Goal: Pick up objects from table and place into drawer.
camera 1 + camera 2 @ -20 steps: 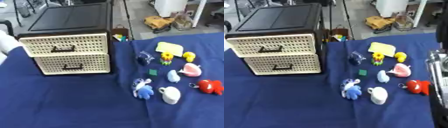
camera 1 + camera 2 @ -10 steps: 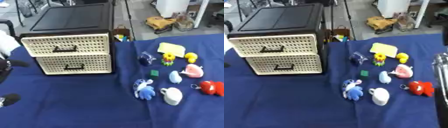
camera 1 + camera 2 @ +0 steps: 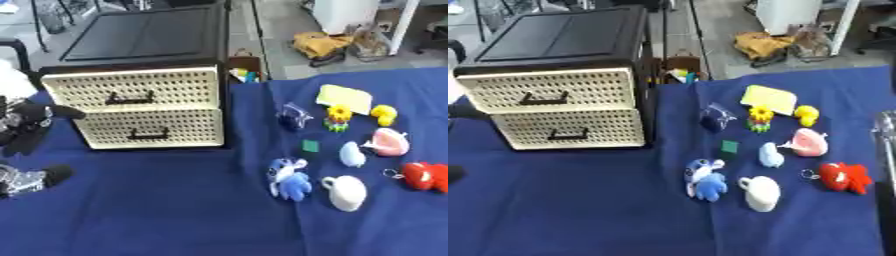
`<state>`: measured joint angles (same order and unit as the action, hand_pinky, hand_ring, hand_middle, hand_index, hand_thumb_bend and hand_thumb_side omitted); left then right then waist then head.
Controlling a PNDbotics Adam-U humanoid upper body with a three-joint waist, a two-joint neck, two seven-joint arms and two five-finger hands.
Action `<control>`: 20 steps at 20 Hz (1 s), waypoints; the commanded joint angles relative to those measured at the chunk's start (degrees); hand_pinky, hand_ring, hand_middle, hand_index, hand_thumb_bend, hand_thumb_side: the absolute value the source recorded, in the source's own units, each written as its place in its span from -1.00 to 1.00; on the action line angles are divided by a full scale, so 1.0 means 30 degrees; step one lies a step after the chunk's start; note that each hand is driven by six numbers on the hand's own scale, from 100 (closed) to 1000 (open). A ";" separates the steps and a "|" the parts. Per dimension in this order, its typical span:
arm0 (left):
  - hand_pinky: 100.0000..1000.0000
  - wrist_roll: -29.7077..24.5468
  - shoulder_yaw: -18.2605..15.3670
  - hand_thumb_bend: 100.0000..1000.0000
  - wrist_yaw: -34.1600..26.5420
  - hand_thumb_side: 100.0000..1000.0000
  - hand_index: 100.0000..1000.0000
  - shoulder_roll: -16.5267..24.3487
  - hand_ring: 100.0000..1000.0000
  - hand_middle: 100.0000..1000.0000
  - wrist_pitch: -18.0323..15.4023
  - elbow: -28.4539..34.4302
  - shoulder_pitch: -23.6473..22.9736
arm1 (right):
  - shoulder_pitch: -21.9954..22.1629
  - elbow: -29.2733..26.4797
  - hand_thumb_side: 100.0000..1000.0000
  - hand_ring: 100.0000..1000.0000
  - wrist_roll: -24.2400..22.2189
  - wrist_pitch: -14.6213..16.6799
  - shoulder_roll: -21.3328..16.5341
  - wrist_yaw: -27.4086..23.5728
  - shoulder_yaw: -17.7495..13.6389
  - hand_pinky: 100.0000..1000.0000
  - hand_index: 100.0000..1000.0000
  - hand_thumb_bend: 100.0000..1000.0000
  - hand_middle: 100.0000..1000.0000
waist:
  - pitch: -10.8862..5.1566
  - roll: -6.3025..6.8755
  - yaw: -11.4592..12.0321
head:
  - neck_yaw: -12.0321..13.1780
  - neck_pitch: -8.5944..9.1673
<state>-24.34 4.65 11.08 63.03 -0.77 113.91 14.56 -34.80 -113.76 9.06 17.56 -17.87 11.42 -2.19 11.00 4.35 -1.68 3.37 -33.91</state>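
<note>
A black cabinet (image 3: 140,45) stands at the back left with two cream perforated drawers, upper (image 3: 131,87) and lower (image 3: 149,129), both closed. To its right on the blue cloth lie a yellow pad (image 3: 344,95), a yellow duck (image 3: 383,114), a sunflower toy (image 3: 338,117), a dark blue item (image 3: 293,116), a green cube (image 3: 311,145), a light blue piece (image 3: 352,154), a pink item (image 3: 389,142), a red plush (image 3: 426,176), a white mug (image 3: 347,192) and a blue plush (image 3: 289,178). My left hand (image 3: 26,127) hovers open at the left edge, beside the drawers. My right hand (image 3: 886,131) barely shows at the right edge.
The blue cloth (image 3: 175,215) covers the whole table, with a wide bare stretch in front of the cabinet. Small colourful items (image 3: 245,74) sit behind the cabinet's right side. On the floor beyond lies a yellow-brown bag (image 3: 324,44).
My left hand has come down further into view at the left edge, near the drawers. My right arm has stayed at the right edge. The objects lie as before.
</note>
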 commanded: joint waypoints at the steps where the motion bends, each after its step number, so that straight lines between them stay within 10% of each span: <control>1: -1.00 0.0213 0.0131 -0.36 0.0256 0.46 0.81 0.0647 -0.74 -0.65 0.1023 0.0228 0.0652 | -0.0378 -0.0277 0.88 0.52 -0.0144 -0.0016 -0.0085 -0.0174 0.0027 0.34 0.54 -0.70 0.41 | -0.0203 0.0011 -0.0053 | 0.0160 0.0272; 4: -1.00 0.1124 0.0207 -0.10 0.0677 0.39 0.68 0.0519 -0.94 -0.85 0.1242 0.0226 0.1136 | -0.0390 -0.0277 0.87 0.52 -0.0192 -0.0058 -0.0077 -0.0210 0.0051 0.34 0.54 -0.70 0.41 | -0.0122 0.0056 -0.0145 | 0.0283 0.0387; 12: -1.00 0.3165 0.0855 -0.72 0.0429 0.20 0.67 0.0126 -1.00 -1.00 0.1241 -0.1202 0.2201 | -0.0483 -0.0277 0.87 0.53 -0.0430 -0.0117 -0.0009 -0.0353 0.0164 0.34 0.52 -0.70 0.41 | 0.0115 0.0209 -0.0480 | 0.0666 0.0685; 20: -1.00 0.2871 0.1497 -0.87 0.0482 0.26 0.82 -0.0312 -1.00 -1.00 0.0665 -0.2724 0.3204 | -0.0594 -0.0277 0.87 0.54 -0.0609 -0.0130 0.0065 -0.0513 0.0231 0.35 0.50 -0.69 0.40 | 0.0336 0.0313 -0.0764 | 0.1032 0.0955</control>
<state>-15.34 9.40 12.40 60.86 1.69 106.17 23.23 -35.50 -113.76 7.51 17.10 -17.35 10.48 -1.43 12.85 5.32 -4.04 6.13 -31.65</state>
